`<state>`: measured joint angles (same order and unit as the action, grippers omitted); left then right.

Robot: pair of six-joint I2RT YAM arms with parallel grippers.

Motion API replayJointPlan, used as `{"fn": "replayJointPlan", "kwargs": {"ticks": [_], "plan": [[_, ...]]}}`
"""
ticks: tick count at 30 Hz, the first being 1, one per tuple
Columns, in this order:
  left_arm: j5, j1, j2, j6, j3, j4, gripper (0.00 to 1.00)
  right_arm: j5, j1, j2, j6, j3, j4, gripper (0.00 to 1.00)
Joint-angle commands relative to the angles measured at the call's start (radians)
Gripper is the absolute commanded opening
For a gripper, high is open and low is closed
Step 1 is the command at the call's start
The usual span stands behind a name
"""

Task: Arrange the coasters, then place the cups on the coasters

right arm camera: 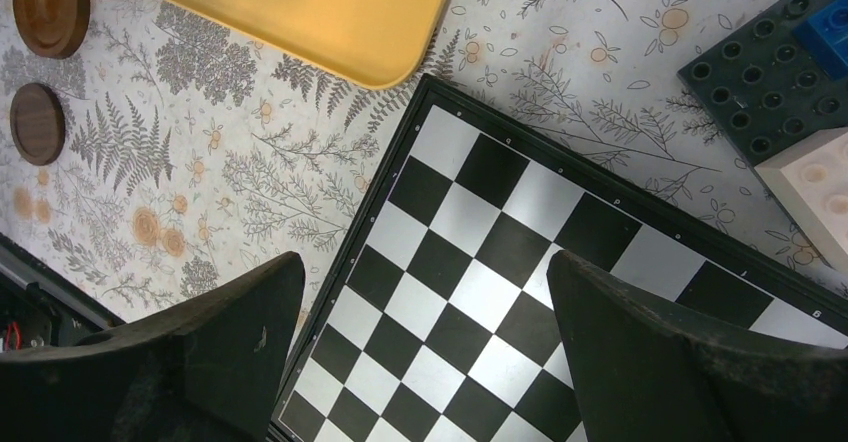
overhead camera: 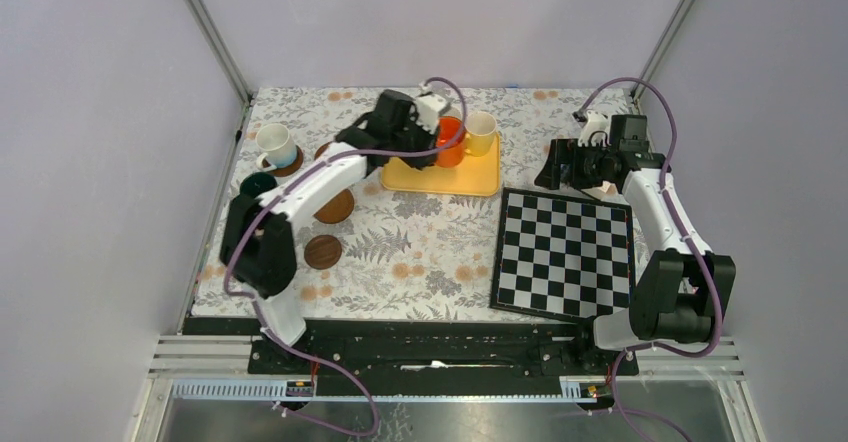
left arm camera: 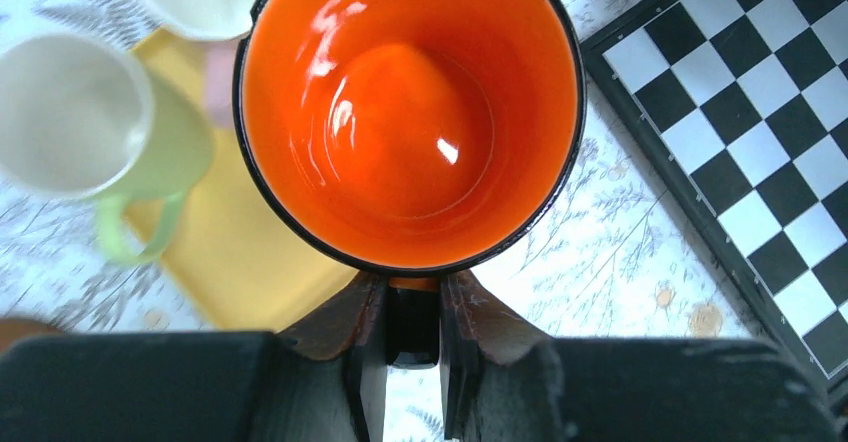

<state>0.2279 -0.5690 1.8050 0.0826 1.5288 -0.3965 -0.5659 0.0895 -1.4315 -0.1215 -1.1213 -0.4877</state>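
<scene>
Left gripper (left arm camera: 413,334) is pinching the orange cup (left arm camera: 410,112) by its handle, probably so it's riding upright, right at the yellow tray (left arm camera: 240,262) edge. Right gripper (right arm camera: 425,297) is hanging spread wide over the chequered board (right arm camera: 470,212), gripping nothing.

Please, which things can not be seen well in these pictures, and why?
Light green cup: blurred in the left wrist view, hidden under the left arm in the top view.
Pink cup: only a sliver in the left wrist view, behind the orange cup.
Orange cup's base: hidden by the cup itself, so contact with the tray cannot be told.
</scene>
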Motion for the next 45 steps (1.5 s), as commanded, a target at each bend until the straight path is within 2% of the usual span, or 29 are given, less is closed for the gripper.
{"fn": "replayJointPlan", "kwargs": {"ticks": [1, 7, 12, 20, 35, 45], "plan": [[0.1, 0.106, -0.195, 0.047, -0.097, 0.035, 0.0, -0.015, -0.021, -0.006, -0.046, -0.026, -0.029, 0.98], [0.205, 0.281, -0.421, 0.151, -0.252, -0.082, 0.0, -0.028, -0.043, -0.029, -0.044, -0.033, -0.032, 0.98], [0.281, 0.441, -0.586, 0.277, -0.372, -0.244, 0.0, -0.03, -0.064, -0.054, -0.033, -0.032, -0.025, 0.98], [0.354, 0.729, -0.746, 0.524, -0.512, -0.426, 0.0, -0.049, -0.071, -0.069, -0.032, -0.034, -0.031, 0.98], [0.487, 1.239, -0.762, 1.044, -0.595, -0.674, 0.0, -0.039, -0.078, -0.095, -0.049, -0.028, -0.038, 0.98], [0.57, 1.506, -0.717, 1.365, -0.667, -0.697, 0.0, -0.033, -0.083, -0.107, -0.052, -0.033, -0.05, 0.98]]}}
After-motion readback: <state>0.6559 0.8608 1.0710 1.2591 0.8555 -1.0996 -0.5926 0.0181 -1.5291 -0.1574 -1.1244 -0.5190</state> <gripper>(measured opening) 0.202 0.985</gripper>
